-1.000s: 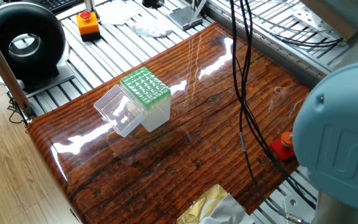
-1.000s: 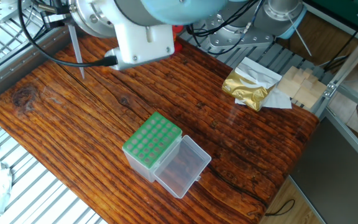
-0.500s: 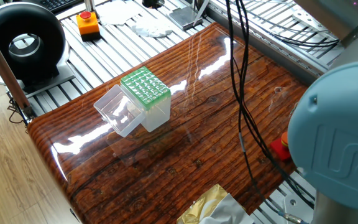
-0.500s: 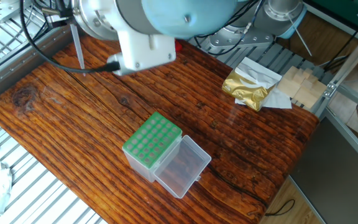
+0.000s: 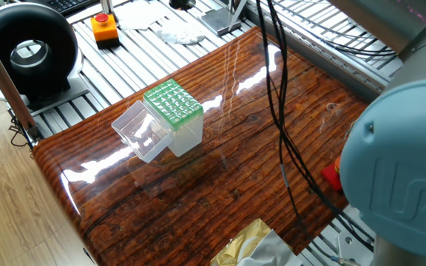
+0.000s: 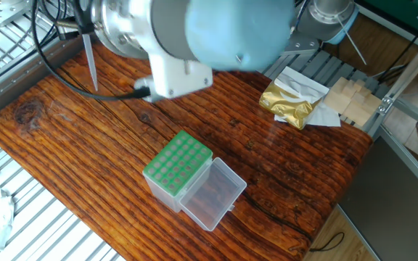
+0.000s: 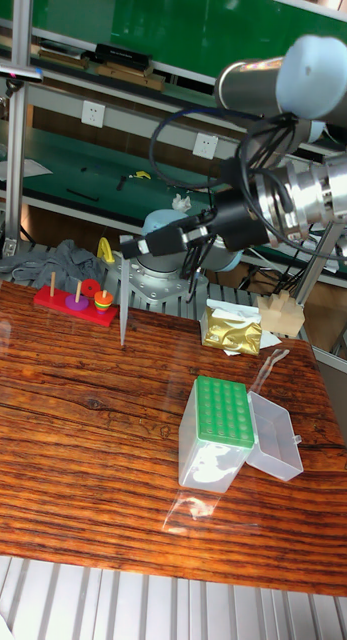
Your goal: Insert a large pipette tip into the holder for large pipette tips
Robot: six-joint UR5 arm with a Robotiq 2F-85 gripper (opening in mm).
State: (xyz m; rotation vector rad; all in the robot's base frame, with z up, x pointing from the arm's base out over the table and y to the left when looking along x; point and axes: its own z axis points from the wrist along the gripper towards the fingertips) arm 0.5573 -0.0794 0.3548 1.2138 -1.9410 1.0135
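Tip held upright above the bench.
The end effector (image 7: 128,247) gripped the tip (image 7: 124,295), point down, well apart from the holder (image 7: 217,432), whose lid lay open.

This is a robotics lab or test workshop: a glossy wood-grain desk (image 5: 220,140) sits on a frame of slotted aluminium profiles (image 5: 135,63), with an orange box bearing a red emergency-stop button (image 5: 104,26) and bundles of black cables (image 5: 279,111) hanging over it. A pale blue robot arm (image 6: 223,32) reaches across the desk, and behind it in the tall fixed view stand metal racks with green boards (image 7: 83,150) and wall sockets (image 7: 90,113). Lab ware such as a clear box with a green grid top (image 7: 223,425) and a red peg toy with coloured rings (image 7: 78,297) lie about as test props.
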